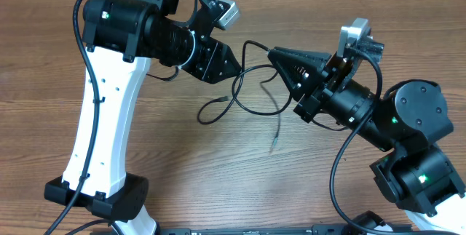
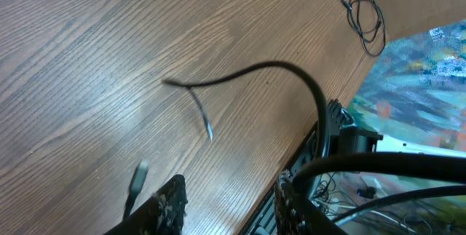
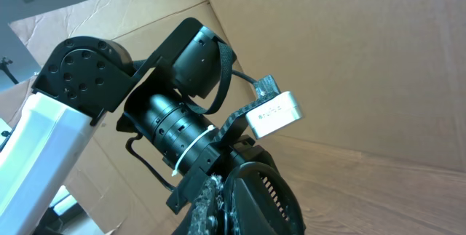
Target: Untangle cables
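Between the two grippers, near mid-table, the cables (image 1: 251,110) spread in loose loops, their free ends hanging over the table (image 1: 182,169). The right gripper (image 1: 272,52) is closed to a point and pinches a strand at its tip. The left gripper (image 1: 234,68) sits just beside the loops with its jaws apart. One strand arcs past its fingers, and a silvery plug (image 2: 138,178) hangs close by.

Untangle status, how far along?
Early. Done: one plug end hangs loose above the table. In hand: left gripper, open, and right gripper sit at the cables. Left: strands cross in loops between them; none laid out apart.
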`<act>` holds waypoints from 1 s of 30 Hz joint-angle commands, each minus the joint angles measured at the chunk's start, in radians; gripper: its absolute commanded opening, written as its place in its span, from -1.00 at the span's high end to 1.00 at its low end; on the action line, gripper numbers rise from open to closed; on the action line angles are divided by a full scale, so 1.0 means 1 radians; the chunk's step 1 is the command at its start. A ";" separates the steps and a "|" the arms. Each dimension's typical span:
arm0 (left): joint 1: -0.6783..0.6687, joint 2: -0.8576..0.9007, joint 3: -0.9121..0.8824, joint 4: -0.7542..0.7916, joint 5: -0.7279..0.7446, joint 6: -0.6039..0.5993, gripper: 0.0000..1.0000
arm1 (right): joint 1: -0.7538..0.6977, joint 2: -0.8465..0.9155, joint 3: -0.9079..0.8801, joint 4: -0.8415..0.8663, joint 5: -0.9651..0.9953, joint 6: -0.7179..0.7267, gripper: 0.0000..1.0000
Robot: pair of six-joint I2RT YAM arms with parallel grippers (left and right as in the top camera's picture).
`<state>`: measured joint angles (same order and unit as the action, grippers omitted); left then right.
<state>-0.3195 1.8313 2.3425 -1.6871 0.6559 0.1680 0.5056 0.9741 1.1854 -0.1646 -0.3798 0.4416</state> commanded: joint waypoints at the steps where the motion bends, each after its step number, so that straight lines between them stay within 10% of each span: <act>1: -0.010 0.008 -0.006 -0.001 0.022 0.020 0.21 | 0.003 -0.016 0.035 0.012 0.021 0.003 0.92; 30: -0.010 0.008 -0.006 -0.002 0.097 0.065 0.19 | 0.003 0.025 0.034 0.024 0.094 0.039 0.92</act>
<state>-0.3214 1.8313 2.3417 -1.6871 0.7250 0.2062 0.5056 1.0012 1.1854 -0.1600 -0.2989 0.4538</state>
